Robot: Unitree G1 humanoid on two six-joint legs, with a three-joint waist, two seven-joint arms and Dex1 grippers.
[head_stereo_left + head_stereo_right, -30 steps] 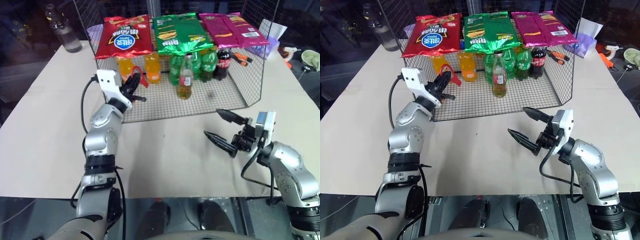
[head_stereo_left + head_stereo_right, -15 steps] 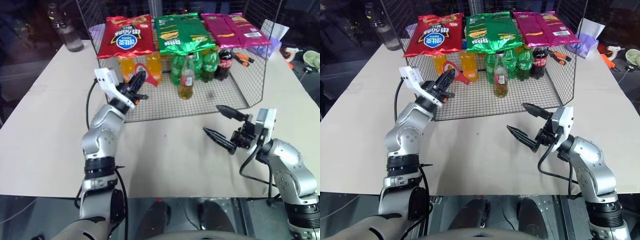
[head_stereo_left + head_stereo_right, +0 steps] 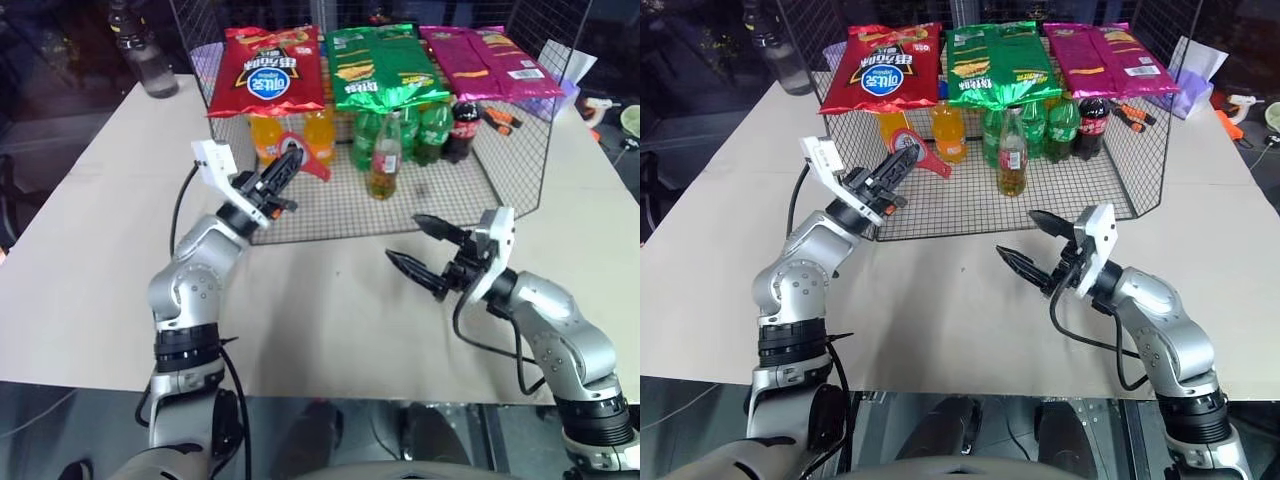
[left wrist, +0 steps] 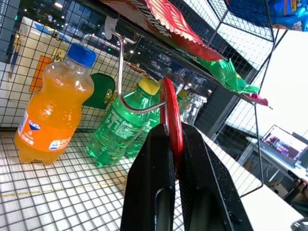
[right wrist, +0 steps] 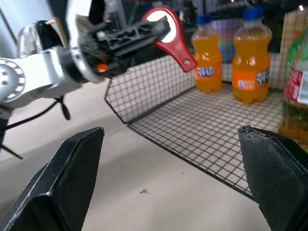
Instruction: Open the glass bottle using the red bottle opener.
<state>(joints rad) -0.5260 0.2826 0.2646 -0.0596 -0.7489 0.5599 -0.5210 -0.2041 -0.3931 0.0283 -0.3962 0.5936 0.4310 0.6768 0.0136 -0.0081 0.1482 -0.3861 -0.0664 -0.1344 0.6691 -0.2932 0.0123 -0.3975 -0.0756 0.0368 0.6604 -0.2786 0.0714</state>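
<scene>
The left gripper (image 3: 288, 166) is clenching the flat red bottle opener (image 3: 303, 156); the right gripper (image 3: 421, 247) is gaping empty. The small amber glass bottle (image 3: 384, 158) is standing inside the wire-mesh rack (image 3: 480, 200), just right of the opener.

The red bottle opener (image 4: 172, 120) shows edge-on, its lower part hidden between the left gripper's (image 4: 174, 144) fingers.

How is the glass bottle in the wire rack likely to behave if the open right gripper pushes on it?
The glass bottle is tall and slim with a narrow neck, so a push high up would probably tip it. It stands on the wire rack, likely uneven footing. Being glass, it is probably slippery and breakable, so the right gripper should grip low.
</scene>
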